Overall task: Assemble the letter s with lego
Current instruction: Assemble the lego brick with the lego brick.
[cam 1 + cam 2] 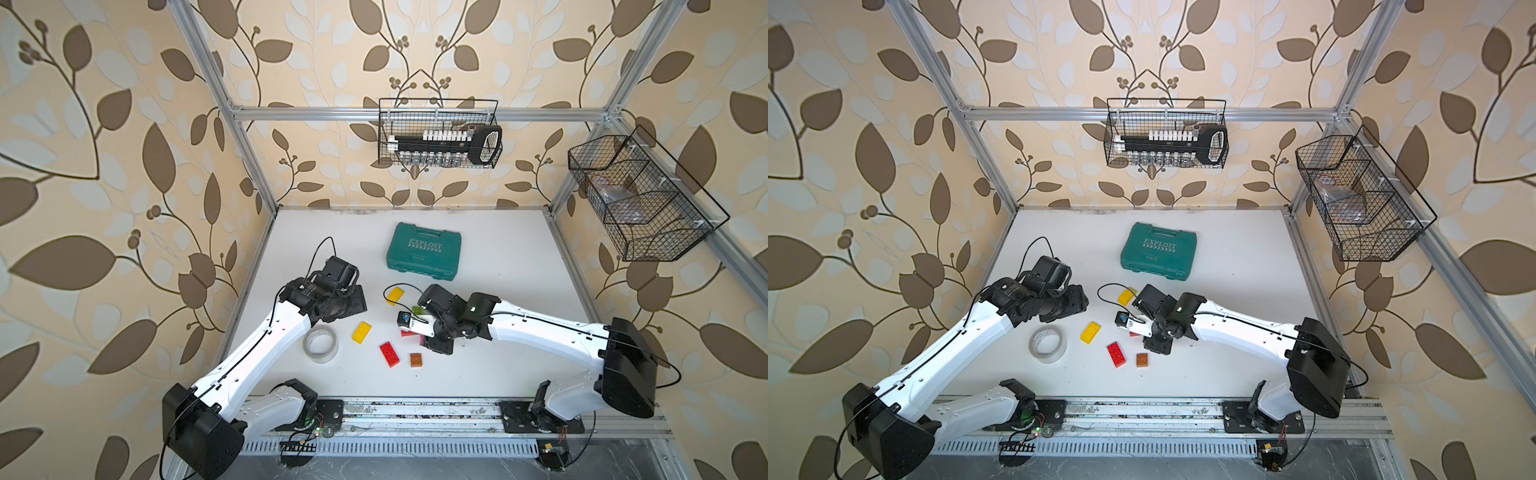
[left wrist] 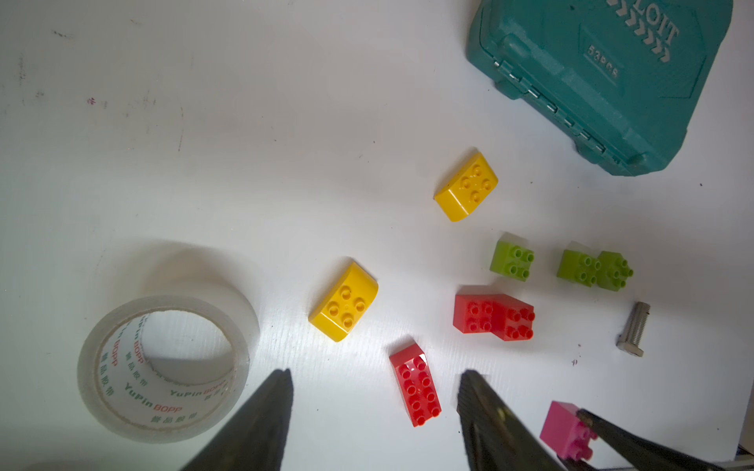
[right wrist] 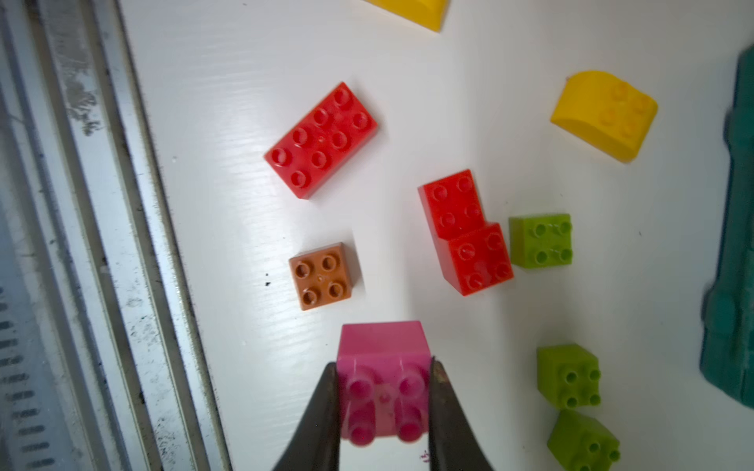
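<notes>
My right gripper (image 3: 384, 367) is shut on a pink square lego brick (image 3: 381, 346), studs toward the wrist camera, just over the white table; the same pink brick (image 2: 565, 428) shows in the left wrist view. Beyond it lie a brown square (image 3: 322, 275), a long red brick (image 3: 322, 138), two touching red squares (image 3: 465, 232) and three green squares (image 3: 540, 240). Two yellow bricks (image 1: 362, 331) (image 1: 395, 296) lie farther left. My left gripper (image 2: 375, 375) hangs open above the table, holding nothing, with the long red brick (image 2: 416, 389) seen between its fingers.
A roll of clear tape (image 1: 320, 343) sits left of the bricks, under the left arm. A teal tool case (image 1: 424, 250) lies behind them. A grey bolt (image 2: 633, 328) rests beside the green bricks. The metal rail (image 3: 102, 244) runs along the table's front edge.
</notes>
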Controlling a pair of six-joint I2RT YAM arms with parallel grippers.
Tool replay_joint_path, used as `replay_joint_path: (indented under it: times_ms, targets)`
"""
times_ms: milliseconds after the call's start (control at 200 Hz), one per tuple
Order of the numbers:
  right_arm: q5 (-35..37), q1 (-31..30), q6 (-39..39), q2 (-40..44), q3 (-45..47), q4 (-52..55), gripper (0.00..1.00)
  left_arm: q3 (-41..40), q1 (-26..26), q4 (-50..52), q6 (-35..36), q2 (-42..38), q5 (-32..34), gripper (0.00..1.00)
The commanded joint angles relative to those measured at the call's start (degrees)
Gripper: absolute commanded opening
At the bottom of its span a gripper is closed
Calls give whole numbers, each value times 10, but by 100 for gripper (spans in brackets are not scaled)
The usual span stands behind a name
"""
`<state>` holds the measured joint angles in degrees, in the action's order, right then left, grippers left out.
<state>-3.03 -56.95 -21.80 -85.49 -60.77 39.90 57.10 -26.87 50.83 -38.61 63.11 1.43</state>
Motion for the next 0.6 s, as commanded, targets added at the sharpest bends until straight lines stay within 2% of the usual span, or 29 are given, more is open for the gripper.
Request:
replay_joint_path:
  times_ms: [0,220,595]
  targets:
    - [-33,-23,-60,-25,-18,30,10,2,9,3,11,-14,-6,67]
    - [-26,-51,-102,-89,-65,51,9,14,11,23,7,-33,-1,68]
    - [-8,-67,-106,-156,-102,53,9,16,14,41,7,-52,10,68]
